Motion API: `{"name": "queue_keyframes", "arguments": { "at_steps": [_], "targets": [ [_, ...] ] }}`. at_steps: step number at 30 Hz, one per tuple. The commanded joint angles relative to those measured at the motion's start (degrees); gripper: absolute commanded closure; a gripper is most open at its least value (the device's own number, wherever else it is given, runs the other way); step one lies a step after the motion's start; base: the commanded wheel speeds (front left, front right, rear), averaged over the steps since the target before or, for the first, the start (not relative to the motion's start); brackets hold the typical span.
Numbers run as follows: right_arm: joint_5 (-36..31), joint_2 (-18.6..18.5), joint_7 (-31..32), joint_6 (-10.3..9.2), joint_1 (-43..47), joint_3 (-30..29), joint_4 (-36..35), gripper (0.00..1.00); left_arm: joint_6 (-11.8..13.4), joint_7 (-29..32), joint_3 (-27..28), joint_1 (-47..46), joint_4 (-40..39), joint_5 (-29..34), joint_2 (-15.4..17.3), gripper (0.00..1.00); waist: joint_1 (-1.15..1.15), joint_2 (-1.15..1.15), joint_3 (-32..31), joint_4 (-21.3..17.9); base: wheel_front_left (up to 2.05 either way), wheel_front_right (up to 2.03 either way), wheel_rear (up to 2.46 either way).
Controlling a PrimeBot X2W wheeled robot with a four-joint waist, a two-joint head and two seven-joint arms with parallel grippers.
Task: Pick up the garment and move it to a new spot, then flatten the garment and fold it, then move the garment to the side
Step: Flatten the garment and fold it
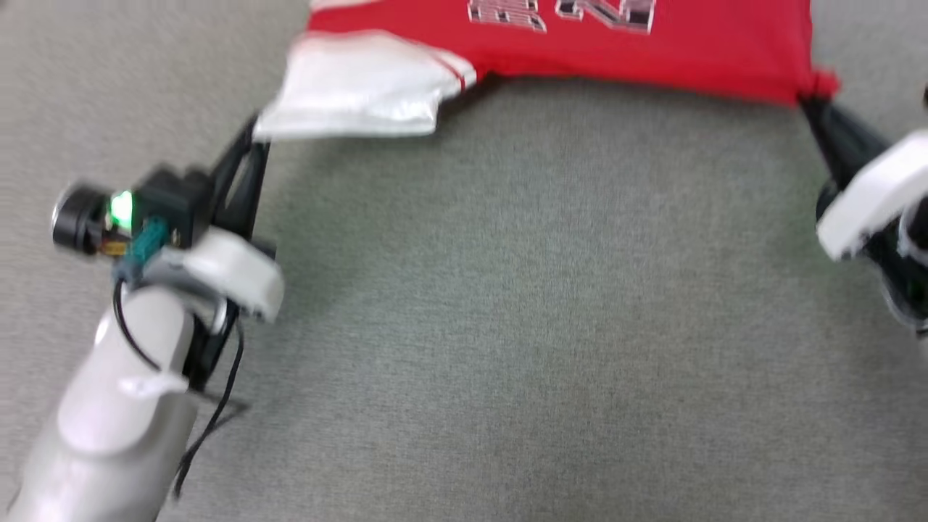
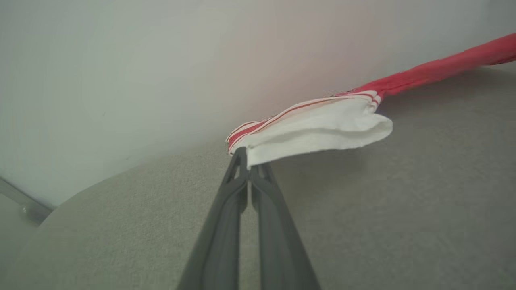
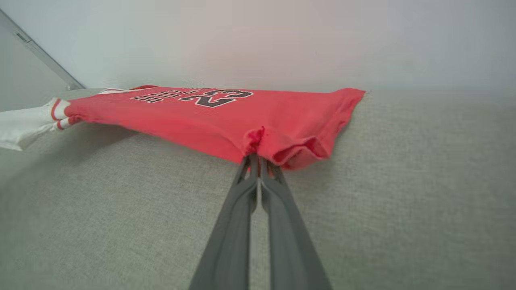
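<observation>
The garment (image 1: 652, 51) hangs stretched between both hands at the far side of the grey table (image 1: 507, 326), its near edge raised off the surface. The left hand (image 2: 245, 158) is pinched tight on the white sleeve (image 2: 314, 129). The right hand (image 3: 256, 158) is clamped on the red fabric edge near a corner.

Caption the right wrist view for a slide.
Right gripper pinches the red garment at a hem corner, holding that edge above the grey surface.
</observation>
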Motion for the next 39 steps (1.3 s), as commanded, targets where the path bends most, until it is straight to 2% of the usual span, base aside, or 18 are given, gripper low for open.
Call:
{"name": "queue_keyframes", "arguments": {
  "at_steps": [1, 6, 11, 22, 29, 35, 39],
  "targets": [
    [0.6, -0.2, 0.1, -0.02, 1.7, 0.0, -0.1, 1.0, 0.0, 0.2, -0.1, 1.9, -0.6, -0.3, 0.5, 1.0, 0.01, 0.0, -3.3, 0.5, 0.0, 0.0, 0.0],
    [3.6, -0.9, 0.5, -0.02, 8.7, 0.1, -0.5, 1.0, -2.3, 3.8, -1.5, 11.0, -4.7, -3.2, 3.6, 1.0, 0.01, 0.0, -8.5, 0.3, 0.0, 0.0, 0.0],
    [5.8, -1.9, 1.0, -0.03, 15.5, 0.3, -1.6, 1.0, -3.3, 8.4, -1.0, 20.6, -11.8, -7.9, 7.5, 1.0, 0.01, 0.0, -12.7, 0.1, 0.0, 0.0, 0.0],
    [12.8, -4.9, 6.7, -0.02, 33.4, -0.9, -8.8, 1.0, -2.0, 18.2, -3.0, 39.9, -28.3, -14.3, 13.6, 1.0, 0.01, 0.0, -19.8, -0.2, 0.0, 0.0, 0.0],
    [12.8, -6.9, 10.6, -0.02, 41.7, -2.8, -14.8, 1.0, -2.2, 24.2, -4.8, 49.0, -34.8, -18.8, 17.4, 1.0, 0.01, 0.0, -21.7, -1.3, 0.0, 0.0, 0.0],
    [12.2, -7.6, 15.1, -0.02, 46.8, -5.6, -19.1, 1.0, -1.7, 27.0, -5.2, 53.4, -38.0, -22.3, 19.3, 1.0, 0.01, 0.0, -22.5, -2.5, 0.0, 0.0, 0.0],
    [12.2, -6.8, 17.3, -0.02, 48.5, -8.2, -21.6, 1.0, -1.5, 25.8, -4.0, 52.5, -38.9, -22.8, 19.0, 1.0, 0.01, 0.0, -22.0, -3.0, 0.0, 0.0, 0.0]
  ]
}}
